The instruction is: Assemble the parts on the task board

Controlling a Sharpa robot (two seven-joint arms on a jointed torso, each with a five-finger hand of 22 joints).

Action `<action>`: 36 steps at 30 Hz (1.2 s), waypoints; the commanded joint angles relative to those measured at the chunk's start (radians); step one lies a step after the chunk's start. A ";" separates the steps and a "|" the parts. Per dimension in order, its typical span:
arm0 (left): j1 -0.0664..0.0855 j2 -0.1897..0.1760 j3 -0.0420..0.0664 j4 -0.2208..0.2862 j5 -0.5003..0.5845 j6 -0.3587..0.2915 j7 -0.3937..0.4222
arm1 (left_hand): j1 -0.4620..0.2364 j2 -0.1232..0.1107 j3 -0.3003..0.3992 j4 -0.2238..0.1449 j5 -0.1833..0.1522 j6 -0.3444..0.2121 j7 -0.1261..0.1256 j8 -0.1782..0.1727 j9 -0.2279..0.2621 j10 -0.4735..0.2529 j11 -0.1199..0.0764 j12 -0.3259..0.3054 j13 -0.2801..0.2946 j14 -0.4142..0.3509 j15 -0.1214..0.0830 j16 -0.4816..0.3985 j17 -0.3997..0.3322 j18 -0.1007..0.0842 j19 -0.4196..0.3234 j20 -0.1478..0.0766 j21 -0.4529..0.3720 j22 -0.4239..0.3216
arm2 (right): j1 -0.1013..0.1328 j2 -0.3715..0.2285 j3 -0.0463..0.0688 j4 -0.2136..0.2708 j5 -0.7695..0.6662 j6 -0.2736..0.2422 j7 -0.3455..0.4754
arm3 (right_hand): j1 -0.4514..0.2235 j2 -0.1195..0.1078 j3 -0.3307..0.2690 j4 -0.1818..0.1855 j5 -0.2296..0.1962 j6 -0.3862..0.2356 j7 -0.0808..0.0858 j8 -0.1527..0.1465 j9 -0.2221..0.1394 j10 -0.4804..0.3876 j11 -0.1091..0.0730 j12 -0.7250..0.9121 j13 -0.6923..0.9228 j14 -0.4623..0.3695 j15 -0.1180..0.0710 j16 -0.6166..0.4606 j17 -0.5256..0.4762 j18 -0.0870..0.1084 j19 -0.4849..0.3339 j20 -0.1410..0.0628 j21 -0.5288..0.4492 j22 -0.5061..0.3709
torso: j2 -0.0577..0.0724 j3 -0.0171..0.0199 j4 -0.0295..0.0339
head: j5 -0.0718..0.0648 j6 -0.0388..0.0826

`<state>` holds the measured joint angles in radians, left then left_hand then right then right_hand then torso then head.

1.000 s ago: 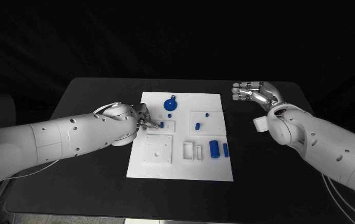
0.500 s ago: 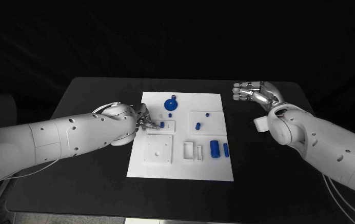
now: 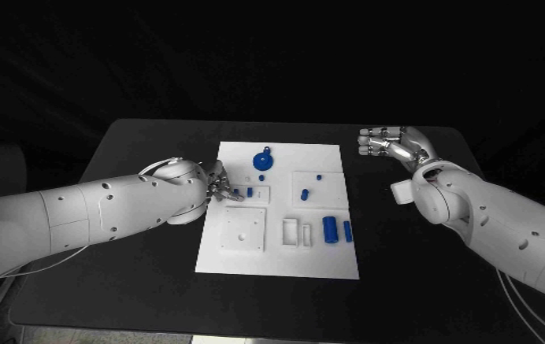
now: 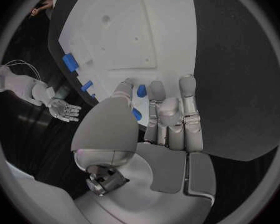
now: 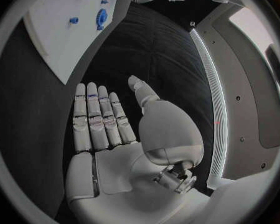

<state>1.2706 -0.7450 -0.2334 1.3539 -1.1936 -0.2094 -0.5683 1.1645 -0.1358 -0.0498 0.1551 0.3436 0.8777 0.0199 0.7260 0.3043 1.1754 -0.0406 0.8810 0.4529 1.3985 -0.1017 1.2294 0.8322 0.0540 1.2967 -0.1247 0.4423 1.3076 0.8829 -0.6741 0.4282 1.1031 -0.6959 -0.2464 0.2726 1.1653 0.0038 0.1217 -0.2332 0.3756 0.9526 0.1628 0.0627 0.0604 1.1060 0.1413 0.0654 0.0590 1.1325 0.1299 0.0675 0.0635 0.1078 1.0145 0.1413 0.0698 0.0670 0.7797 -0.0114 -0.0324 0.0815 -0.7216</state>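
Note:
The white task board (image 3: 278,249) lies mid-table. My left hand (image 3: 223,187) reaches over its left edge. Its thumb and a finger are open around a small blue part (image 3: 248,192) that stands in a small square plate. In the left wrist view that part (image 4: 141,90) sits between the fingertips (image 4: 155,90) of the left hand (image 4: 165,124). A round blue part (image 3: 262,159), a blue peg (image 3: 303,194) and two blue cylinders (image 3: 329,228) rest on the board. My right hand (image 3: 392,141) hovers open beyond the board's far right corner, palm bare (image 5: 109,129).
Black table (image 3: 136,143) surrounds the board. Two white slotted blocks (image 3: 296,232) and a square plate (image 3: 242,228) sit on the board's near half. The right wrist view shows the board (image 5: 53,35) and the round blue part (image 5: 101,17) well ahead of the fingers.
My left hand's fingertips have crept slightly toward the small blue part and remain open around it. The right hand has stayed in place.

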 commanded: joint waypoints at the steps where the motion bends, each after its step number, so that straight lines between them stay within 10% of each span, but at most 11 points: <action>1: -0.005 -0.003 -0.004 -0.001 0.006 0.031 -0.003 | 0.010 -0.003 0.002 -0.010 -0.027 -0.033 0.016 0.010 -0.031 -0.017 0.002 0.014 0.002 -0.010 0.004 0.000 -0.003 -0.009 -0.002 0.007 -0.005 0.017 | -0.001 0.000 0.000 0.000 -0.004 0.016 0.007 | 0.003 0.009 -0.012 -0.004 -0.002 -0.011 -0.001 -0.004 -0.001 -0.008 -0.002 -0.004 -0.001 -0.008 0.002 -0.004 -0.001 0.000 -0.008 0.000 0.003 -0.001 | 0.000 -0.0005 -0.0002 | 0.002 0.001; 7: -0.005 -0.020 0.002 0.012 0.037 0.037 0.015 | 0.029 -0.016 -0.002 -0.021 -0.058 -0.091 0.035 0.030 -0.105 -0.061 0.016 0.049 -0.012 -0.031 0.017 0.000 -0.021 -0.001 -0.013 0.019 -0.011 0.016 | -0.001 0.000 0.000 0.000 -0.004 0.016 0.007 | 0.003 0.009 -0.012 -0.004 -0.002 -0.011 -0.001 -0.004 -0.001 -0.008 -0.002 -0.004 -0.001 -0.008 0.002 -0.004 -0.001 0.000 -0.008 0.000 0.003 -0.001 | 0.000 0.0005 -0.0009 | 0.002 0.001; 14: -0.002 -0.059 0.045 0.060 0.147 0.047 0.029 | 0.026 -0.031 0.005 0.007 -0.116 -0.133 0.047 0.057 -0.173 -0.107 0.030 0.078 -0.037 -0.060 0.029 0.003 -0.060 0.007 -0.023 0.033 -0.025 0.016 | -0.002 -0.002 0.000 -0.001 -0.004 0.015 0.006 | 0.003 0.009 -0.014 -0.005 -0.001 -0.014 -0.001 -0.004 -0.001 -0.009 -0.002 -0.004 -0.001 -0.008 0.002 -0.004 -0.001 -0.001 -0.009 0.000 0.002 -0.001 | 0.000 0.0002 -0.0013 | -0.002 0.005; 21: 0.032 -0.090 0.076 0.086 0.222 -0.033 0.096 | 0.081 0.078 -0.007 -0.045 -0.047 -0.129 0.067 0.037 -0.222 -0.124 0.055 -0.114 -0.219 -0.126 0.050 -0.153 -0.239 0.001 -0.059 0.052 -0.128 -0.048 | -0.003 -0.002 0.000 -0.002 -0.004 0.013 0.005 | 0.003 0.009 -0.014 -0.005 0.000 -0.015 -0.001 -0.004 -0.001 -0.010 -0.002 -0.004 -0.001 -0.008 0.002 -0.004 -0.001 -0.001 -0.009 0.001 0.002 -0.001 | 0.000 0.0012 -0.0019 | -0.005 0.010; 27: 0.073 -0.083 0.082 0.087 0.265 -0.075 0.238 | 0.252 0.160 0.014 -0.160 0.056 -0.016 0.080 -0.187 -0.242 -0.117 0.072 -0.281 -0.379 -0.186 0.065 -0.270 -0.350 -0.005 -0.093 0.067 -0.228 -0.122 | -0.003 0.000 0.000 -0.005 -0.004 0.012 0.005 | 0.005 0.010 -0.014 -0.008 0.001 -0.018 0.000 -0.004 -0.001 -0.012 -0.001 -0.004 -0.001 -0.009 0.003 -0.004 -0.001 -0.001 -0.012 0.001 0.002 -0.001 | 0.000 0.0009 -0.0014 | -0.004 0.016; 28: 0.078 -0.076 0.083 0.085 0.254 -0.072 0.273 | 0.321 0.147 0.057 -0.237 0.006 0.036 0.093 -0.292 -0.243 -0.088 0.078 -0.367 -0.392 -0.200 0.068 -0.330 -0.397 0.002 -0.111 0.067 -0.244 -0.120 | -0.003 0.001 0.000 -0.006 -0.004 0.012 0.005 | 0.006 0.010 -0.014 -0.008 0.002 -0.018 0.000 -0.004 -0.001 -0.012 -0.001 -0.004 -0.001 -0.009 0.003 -0.004 -0.001 -0.001 -0.011 0.001 0.002 -0.001 | 0.000 0.0011 -0.0016 | -0.007 0.018; 32: 0.086 -0.046 0.083 0.067 0.177 -0.080 0.364 | 0.327 0.133 0.104 -0.331 -0.033 0.153 0.089 -0.466 -0.240 -0.003 0.096 -0.602 -0.393 -0.208 0.085 -0.443 -0.473 0.011 -0.191 0.083 -0.233 -0.029 | -0.003 0.004 0.000 -0.007 -0.004 0.012 0.006 | 0.003 0.011 -0.012 -0.008 0.005 -0.018 0.000 -0.004 -0.002 -0.012 -0.001 -0.004 -0.001 -0.010 0.003 -0.004 -0.001 -0.001 -0.012 0.001 0.002 -0.001 | 0.000 0.0012 -0.0024 | -0.001 0.027; 36: 0.090 -0.008 0.076 0.032 0.063 -0.102 0.450 | 0.300 0.134 0.099 -0.334 -0.142 0.207 0.081 -0.524 -0.237 0.024 0.100 -0.675 -0.393 -0.236 0.099 -0.532 -0.521 0.004 -0.219 0.099 -0.286 -0.064 | -0.003 0.010 0.000 -0.006 -0.004 0.009 0.010 | -0.002 0.012 -0.006 -0.008 0.011 -0.019 0.000 -0.004 -0.002 -0.012 -0.001 -0.005 -0.001 -0.009 0.003 -0.004 -0.001 -0.001 -0.012 0.001 0.003 -0.001 | 0.001 0.0033 -0.0028 | 0.001 0.033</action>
<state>1.3575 -0.7588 -0.1570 1.3935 -1.0267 -0.2708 -0.2554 1.4707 -0.0005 0.0539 -0.1777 0.2108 1.0802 0.1008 0.2053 0.0666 1.1975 0.0596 0.2118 0.0599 1.1706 -0.0026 0.7039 0.3149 0.0539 1.0839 -0.0232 0.1603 1.2463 0.8802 -0.6659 0.4281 1.0956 -0.6958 -0.2468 0.2717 1.1693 0.0078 0.1106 -0.2388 0.3835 0.9403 0.1609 0.0627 0.0605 1.0988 0.1412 0.0654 0.0590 1.1283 0.1340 0.0675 0.0635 0.1077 1.0072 0.1413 0.0698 0.0670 0.7799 -0.0097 -0.0348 0.0806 -0.6921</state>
